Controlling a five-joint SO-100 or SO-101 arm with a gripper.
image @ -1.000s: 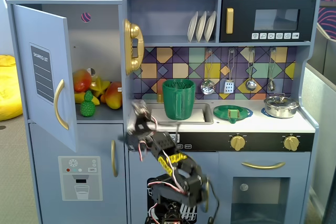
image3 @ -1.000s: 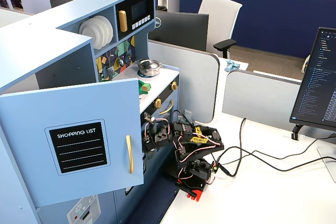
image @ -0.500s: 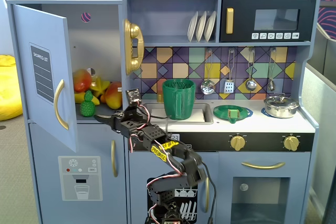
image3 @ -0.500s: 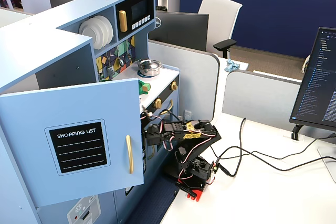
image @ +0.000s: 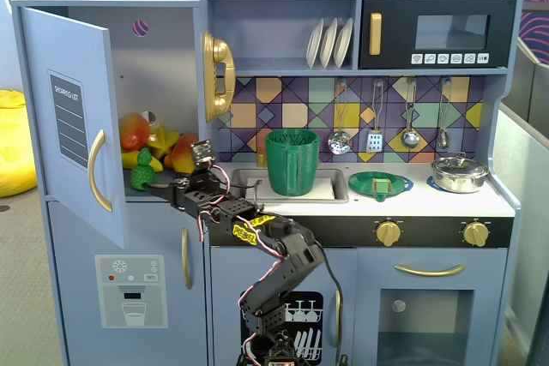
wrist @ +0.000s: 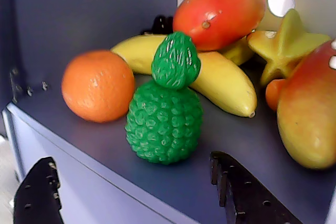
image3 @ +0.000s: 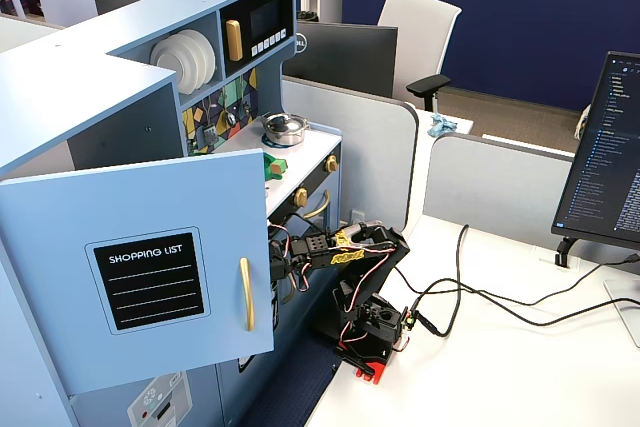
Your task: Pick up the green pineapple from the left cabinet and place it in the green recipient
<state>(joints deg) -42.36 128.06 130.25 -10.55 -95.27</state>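
green pineapple (wrist: 164,116) stands upright at the front edge of the left cabinet (image: 73,117) shelf, orange (wrist: 97,86) beside it, banana (wrist: 220,77) behind. gripper (wrist: 134,195) gapes wide before it, empty. likely light, rigid, bumpy plastic; its round body offers the surest hold.

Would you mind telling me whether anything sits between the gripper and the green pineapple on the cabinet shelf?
Nothing visible does. In the wrist view the green pineapple stands at the shelf's front edge, with the open gripper just short of it. The orange sits left of it, the banana behind it, and a mango to its right.
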